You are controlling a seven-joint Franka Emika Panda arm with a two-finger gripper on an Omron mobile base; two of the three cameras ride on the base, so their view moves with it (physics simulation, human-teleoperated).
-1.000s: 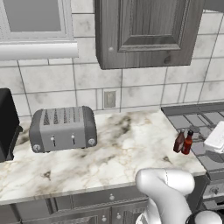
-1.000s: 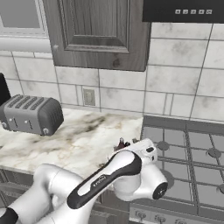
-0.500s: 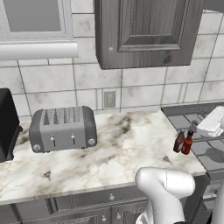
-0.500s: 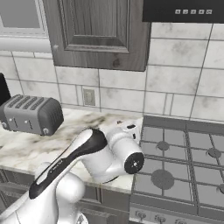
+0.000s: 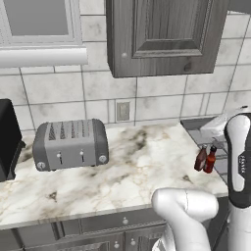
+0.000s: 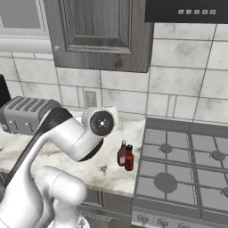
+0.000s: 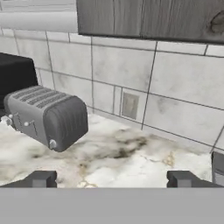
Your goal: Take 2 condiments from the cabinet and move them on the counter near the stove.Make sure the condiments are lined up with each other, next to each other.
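Marble counter (image 5: 122, 171) runs under the shut grey cabinet (image 5: 166, 37), toaster (image 5: 71, 144) at far left, stove (image 6: 187, 164) at right. Both condiments stand touching, side by side, at the counter's right edge just beside the stove: slim brown bottle (image 6: 122, 153), slim red bottle (image 6: 129, 158). Gripper (image 7: 111, 179) is spread wide, empty, facing the backsplash. Bottles look light, rigid, smooth, tippy; grasp mid-body, not the neck.

rear wall (image 5: 162, 98): pale oblong tiles with grey grout, one wall outlet (image 5: 123, 111) at mid-height. window (image 5: 37, 22) upper left, white sill beneath. silver toaster (image 5: 70, 144) and black toaster oven (image 5: 9, 137) stand against the wall. dark range hood (image 6: 187, 10) upper right. lower grey cabinets (image 5: 98, 233) with small knobs below.
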